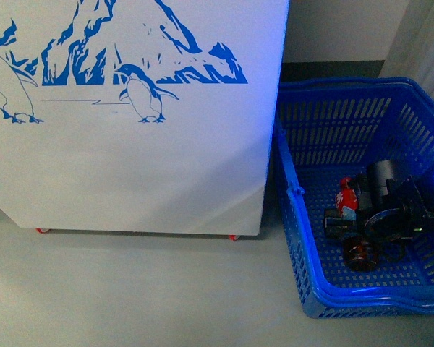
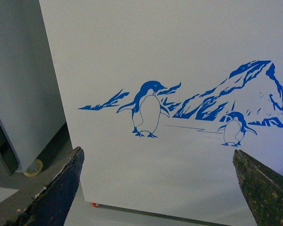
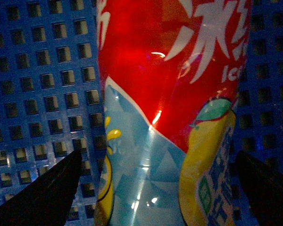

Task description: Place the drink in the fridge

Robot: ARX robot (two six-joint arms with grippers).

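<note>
Right wrist view: the drink (image 3: 170, 94) fills the middle of the picture, its red label running lengthwise between the two fingers (image 3: 52, 193) of the right gripper (image 3: 161, 188). The gripper is spread wide, with clear gaps on both sides and nothing grasped. The bottle's long axis lies across the line along which the fingers would close, so a squeeze should take it by the body. Whether it stands or lies I cannot tell.

No worktop is in view. In the front view the drink sits inside the blue basket (image 1: 293, 217), towards the basket's left wall, and the basket stands on the floor just beside the fridge (image 1: 130, 166), off its right corner. The right arm is plainly the nearer one.

The left gripper (image 2: 155, 188) is also released and empty. It faces the fridge's penguin front, well apart from the drink. The fridge's lids are out of view.
</note>
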